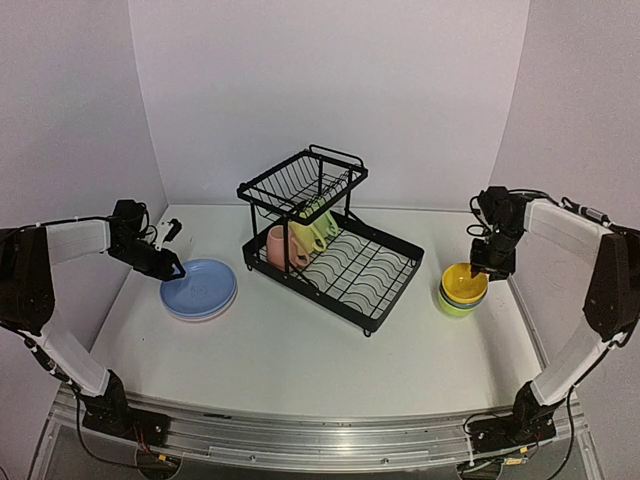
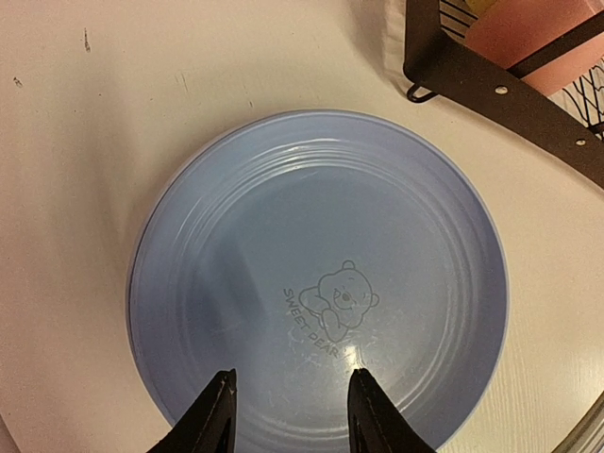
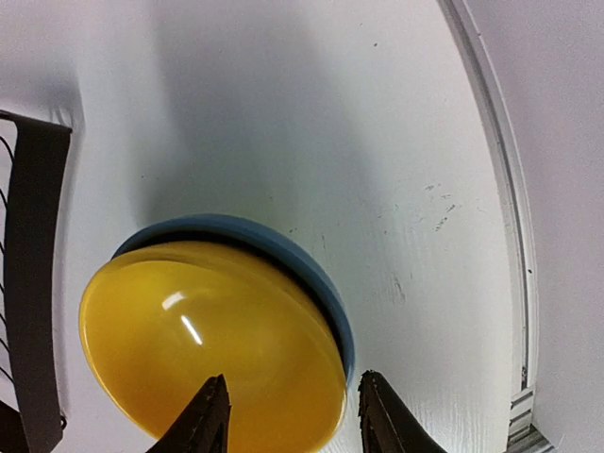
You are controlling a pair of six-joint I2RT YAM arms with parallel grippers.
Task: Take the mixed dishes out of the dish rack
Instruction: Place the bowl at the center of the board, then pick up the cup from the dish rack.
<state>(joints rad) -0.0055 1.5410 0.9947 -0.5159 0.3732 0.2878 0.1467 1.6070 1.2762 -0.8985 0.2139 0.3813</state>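
The left claw (image 2: 293,382) hangs spread over the left rim of the blue plate (image 2: 321,236), which lies on a pale pink plate, apart from the dish rack (image 1: 375,285). The right claw (image 3: 293,382), likewise spread, hovers over the yellow bowl (image 3: 208,330), nested in a blue bowl (image 3: 283,241) between rack and desk edge. Only the overhead view shows the green bowl (image 1: 455,308) beneath. Only the left wrist view shows the plate's bear print (image 2: 340,302).
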